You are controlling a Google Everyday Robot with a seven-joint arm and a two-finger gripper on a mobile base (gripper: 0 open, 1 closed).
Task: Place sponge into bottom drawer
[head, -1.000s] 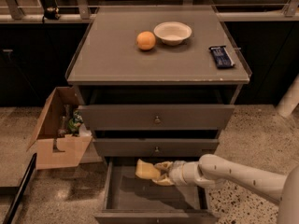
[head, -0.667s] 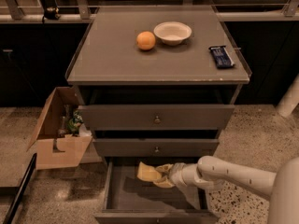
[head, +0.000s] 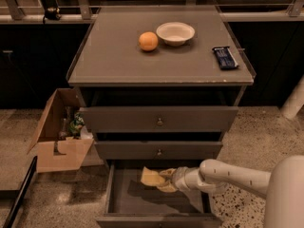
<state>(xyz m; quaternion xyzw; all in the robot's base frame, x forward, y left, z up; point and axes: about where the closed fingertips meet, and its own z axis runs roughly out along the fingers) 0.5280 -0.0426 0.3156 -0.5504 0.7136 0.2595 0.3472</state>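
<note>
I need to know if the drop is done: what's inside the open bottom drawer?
Inside the bottom drawer: the gripper, reaching in and holding the sponge over bare grey floor. The floor directly beneath them is hidden.

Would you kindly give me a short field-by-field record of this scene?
gripper: reaching into the bottom drawer from the right, shut on sponge
sponge: held over the drawer floor, apparently not resting on it
bottom drawer: pulled open
top drawer: shut
middle drawer: shut
cabinet top: orange, bowl, dark packet
floor, left of the cabinet: open cardboard box
</note>
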